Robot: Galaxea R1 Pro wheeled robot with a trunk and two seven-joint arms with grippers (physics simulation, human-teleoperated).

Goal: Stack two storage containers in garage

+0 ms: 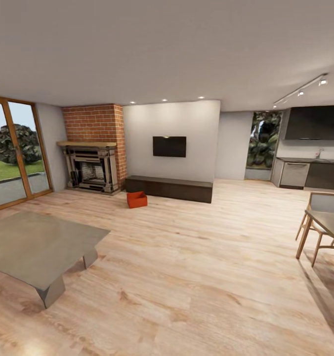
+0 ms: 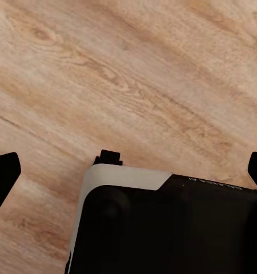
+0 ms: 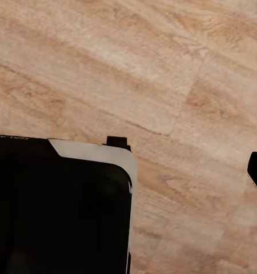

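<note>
The left gripper (image 2: 128, 171) hangs with its dark fingertips (image 2: 4, 171) spread wide apart, pointing down, nothing between them; the right gripper's state is unclear

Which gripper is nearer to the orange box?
Left, slightly, I judge. The box lies far ahead, a little leftward; left gripper and right gripper both hang over the wood floor.

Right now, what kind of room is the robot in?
Most likely an open-plan living room: a brick chimney with fireplace, a wall-mounted TV over a long dark bench, light wood plank floor. One orange-red storage container sits on that floor by the bench.
</note>
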